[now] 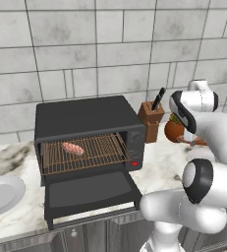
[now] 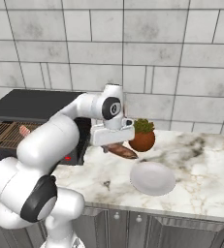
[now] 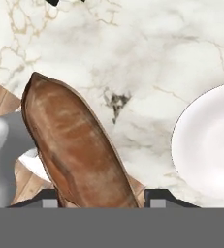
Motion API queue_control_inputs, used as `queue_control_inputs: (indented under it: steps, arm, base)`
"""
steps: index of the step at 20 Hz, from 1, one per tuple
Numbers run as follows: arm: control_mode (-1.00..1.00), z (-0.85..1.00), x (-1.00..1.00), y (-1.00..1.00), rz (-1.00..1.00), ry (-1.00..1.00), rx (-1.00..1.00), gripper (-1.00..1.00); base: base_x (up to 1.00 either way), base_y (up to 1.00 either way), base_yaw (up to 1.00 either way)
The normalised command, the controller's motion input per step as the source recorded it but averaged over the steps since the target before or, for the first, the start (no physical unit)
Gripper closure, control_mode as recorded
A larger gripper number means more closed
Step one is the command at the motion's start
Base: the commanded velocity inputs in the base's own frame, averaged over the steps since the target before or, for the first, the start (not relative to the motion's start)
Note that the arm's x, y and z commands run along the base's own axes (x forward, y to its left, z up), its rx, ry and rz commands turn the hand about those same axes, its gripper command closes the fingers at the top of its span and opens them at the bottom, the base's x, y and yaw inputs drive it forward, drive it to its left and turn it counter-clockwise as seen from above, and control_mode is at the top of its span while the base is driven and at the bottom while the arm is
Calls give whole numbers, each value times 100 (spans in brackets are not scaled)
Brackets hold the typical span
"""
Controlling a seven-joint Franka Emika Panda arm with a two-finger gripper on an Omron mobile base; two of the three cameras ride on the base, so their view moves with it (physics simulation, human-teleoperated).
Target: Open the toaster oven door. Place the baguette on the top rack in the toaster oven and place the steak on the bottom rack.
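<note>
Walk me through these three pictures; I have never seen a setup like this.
This is a rendered kitchen with a white robot arm. Two pictures come from cameras behind the arm, left and right; the third looks down from its hand. The hand grips a brown baguette, lifted above the marble counter. On the counter stands a black toaster oven, its door folded down, with a pink steak on a rack inside. Also there: a white plate by the hand, another plate left of the oven, a knife block, and a potted plant.

Glossy white rounded arm segments with black joint caps, white boxy hand.
</note>
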Motion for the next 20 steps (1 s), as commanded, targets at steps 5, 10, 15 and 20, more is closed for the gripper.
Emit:
queue_control_inputs:
  steps: [5,10,15,20]
  arm:
    - [-100,24,-1,46,2,4,5,100]
    - [-100,14,-2,45,4,3,7,100]
    - [-100,3,-13,46,3,0,6,100]
    - [-100,4,-24,43,0,0,2,100]
  base:
    - [0,0,0]
    - [0,0,0]
    - [0,0,0]
    - [0,0,0]
